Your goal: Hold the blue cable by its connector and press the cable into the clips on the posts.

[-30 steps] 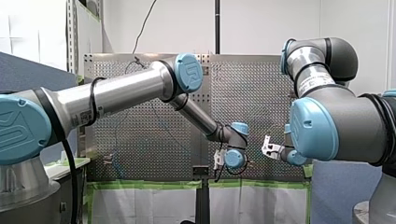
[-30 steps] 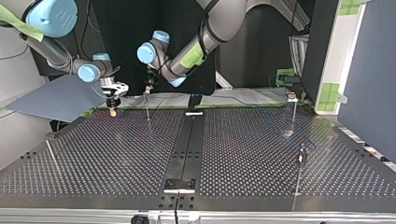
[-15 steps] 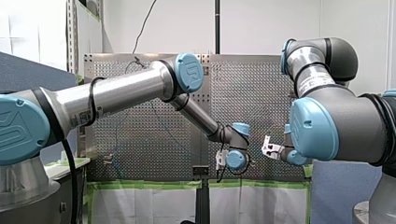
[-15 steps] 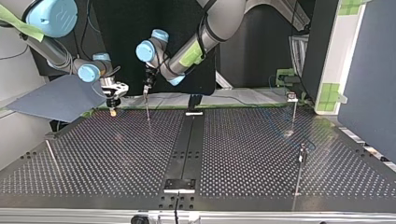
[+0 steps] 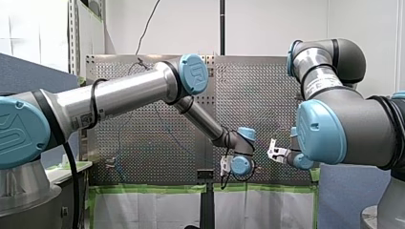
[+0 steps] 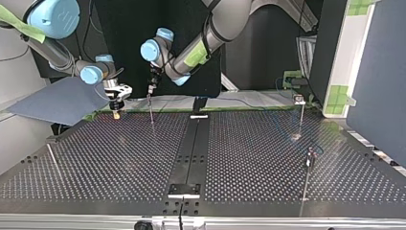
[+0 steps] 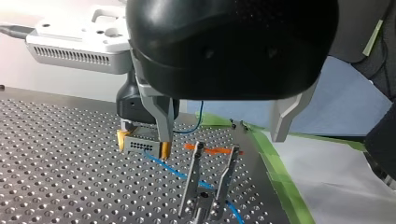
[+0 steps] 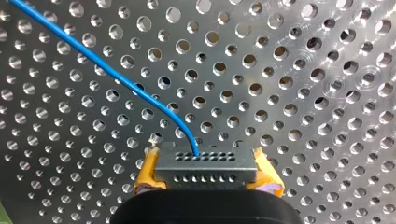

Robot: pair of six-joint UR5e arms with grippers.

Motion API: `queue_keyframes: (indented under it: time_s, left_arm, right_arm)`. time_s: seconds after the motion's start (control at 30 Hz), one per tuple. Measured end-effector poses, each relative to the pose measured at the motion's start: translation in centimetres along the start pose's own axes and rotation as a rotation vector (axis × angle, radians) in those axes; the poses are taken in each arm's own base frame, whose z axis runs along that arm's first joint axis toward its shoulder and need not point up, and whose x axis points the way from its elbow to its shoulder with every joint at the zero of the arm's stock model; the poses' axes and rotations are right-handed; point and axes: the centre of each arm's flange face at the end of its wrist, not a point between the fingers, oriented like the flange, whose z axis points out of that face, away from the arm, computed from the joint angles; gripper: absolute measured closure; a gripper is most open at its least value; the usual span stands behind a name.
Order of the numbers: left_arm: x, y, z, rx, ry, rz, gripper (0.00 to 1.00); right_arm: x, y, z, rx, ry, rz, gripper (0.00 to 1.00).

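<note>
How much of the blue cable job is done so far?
Done: my right gripper is shut on the connector of the blue cable. In hand: my left gripper hangs open over a clip; the cable runs behind its prongs, and I cannot tell if it is seated. Left: pressing the cable into the clips; the other posts look too small to judge.

Hardly anything was legible from my seat. The blue elbow cap [image 5: 193, 74] on my left arm carried a raised logo that looked like "UR". A similar mark showed on the blue shoulder cap [image 6: 53, 15] at the top view's left. A sticker [image 5: 85, 121] on my left arm and a printed label [image 5: 319, 86] on my right arm were too small to read.
</note>
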Motion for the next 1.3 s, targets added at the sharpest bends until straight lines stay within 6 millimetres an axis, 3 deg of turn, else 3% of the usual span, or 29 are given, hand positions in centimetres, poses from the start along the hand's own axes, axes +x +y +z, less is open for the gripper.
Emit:
queue_keyframes:
  time_s: [1.3]
  left_arm:
    - [0.16,0.30,-0.07,-0.018,0.005,0.006,0.01]
  right_arm:
    - [-0.32,-0.09,-0.09,-0.005,-0.009,0.000,1.00]
